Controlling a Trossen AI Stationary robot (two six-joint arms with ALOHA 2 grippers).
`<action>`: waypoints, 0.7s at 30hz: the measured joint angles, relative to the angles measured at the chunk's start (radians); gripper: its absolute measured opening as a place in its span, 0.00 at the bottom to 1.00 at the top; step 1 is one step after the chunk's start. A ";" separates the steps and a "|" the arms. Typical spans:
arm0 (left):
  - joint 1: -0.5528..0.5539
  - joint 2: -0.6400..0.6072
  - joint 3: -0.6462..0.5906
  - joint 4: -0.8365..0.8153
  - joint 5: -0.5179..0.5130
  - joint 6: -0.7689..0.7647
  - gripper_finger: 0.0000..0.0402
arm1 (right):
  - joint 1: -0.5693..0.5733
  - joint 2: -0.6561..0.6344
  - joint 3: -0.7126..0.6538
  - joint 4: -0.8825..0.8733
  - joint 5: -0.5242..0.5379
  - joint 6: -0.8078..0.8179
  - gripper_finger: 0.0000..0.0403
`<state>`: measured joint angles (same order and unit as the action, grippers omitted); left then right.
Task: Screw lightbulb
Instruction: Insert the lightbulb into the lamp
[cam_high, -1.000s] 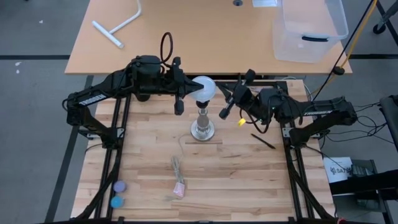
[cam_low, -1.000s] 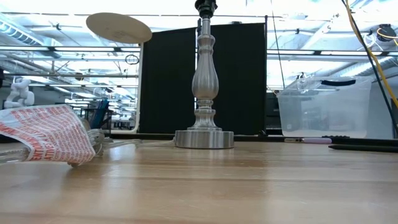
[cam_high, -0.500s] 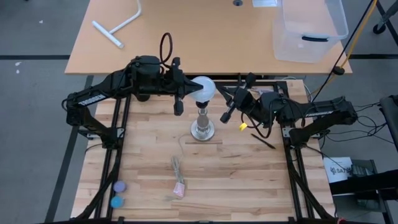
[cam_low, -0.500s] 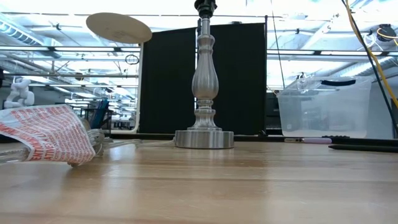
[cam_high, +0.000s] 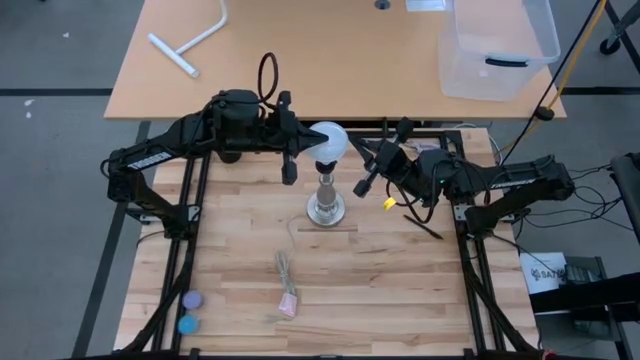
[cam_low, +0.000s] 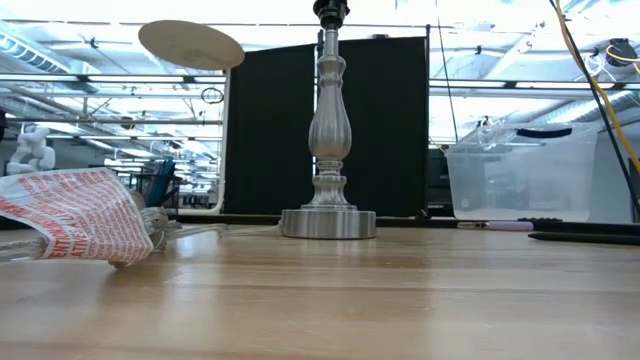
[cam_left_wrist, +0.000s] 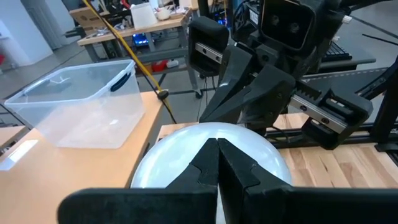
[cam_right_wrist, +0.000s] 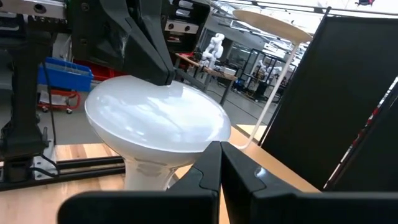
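The lightbulb (cam_high: 328, 142), a white frosted globe, stands on top of the upright silvery lamp post (cam_high: 327, 205). The post's black socket (cam_low: 330, 10) shows at the top of the low view, which cuts the bulb off. My left gripper (cam_high: 305, 141) is shut and comes level from the table's left, its tips at the globe's top. My right gripper (cam_high: 357, 150) is shut and points at the globe's right side from the table's right. The right wrist view shows the globe (cam_right_wrist: 155, 121) and its pale neck (cam_right_wrist: 146, 171). My left gripper's shut fingertips (cam_left_wrist: 205, 165) meet the globe's top, coming level from the table's left. The bulb stays upright on the post. My right gripper's shut tips (cam_right_wrist: 208, 162) stand close by the globe's right side; I cannot tell whether they touch it.
A black pen (cam_high: 423, 227) lies right of the post. A cord with a red-and-white tag (cam_high: 288, 300) lies toward the near edge. Two small round discs (cam_high: 188, 311) sit at the near left corner. A clear bin (cam_high: 495, 45) and a white T-pipe (cam_high: 190, 45) lie on the far table.
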<state>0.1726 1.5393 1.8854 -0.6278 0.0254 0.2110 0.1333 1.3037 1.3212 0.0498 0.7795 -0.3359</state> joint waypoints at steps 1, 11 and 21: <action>0.000 0.000 0.000 0.001 0.000 0.000 0.00 | 0.000 0.000 0.000 0.000 0.000 0.000 0.00; -0.001 -0.008 -0.002 0.039 0.007 0.009 0.00 | -0.001 0.000 0.000 -0.001 0.021 -0.002 0.00; -0.023 -0.030 -0.004 0.066 -0.028 0.061 0.00 | 0.000 0.001 0.000 0.004 0.026 -0.013 0.00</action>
<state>0.1499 1.5090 1.8816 -0.5619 -0.0024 0.2721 0.1329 1.3045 1.3209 0.0536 0.8055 -0.3491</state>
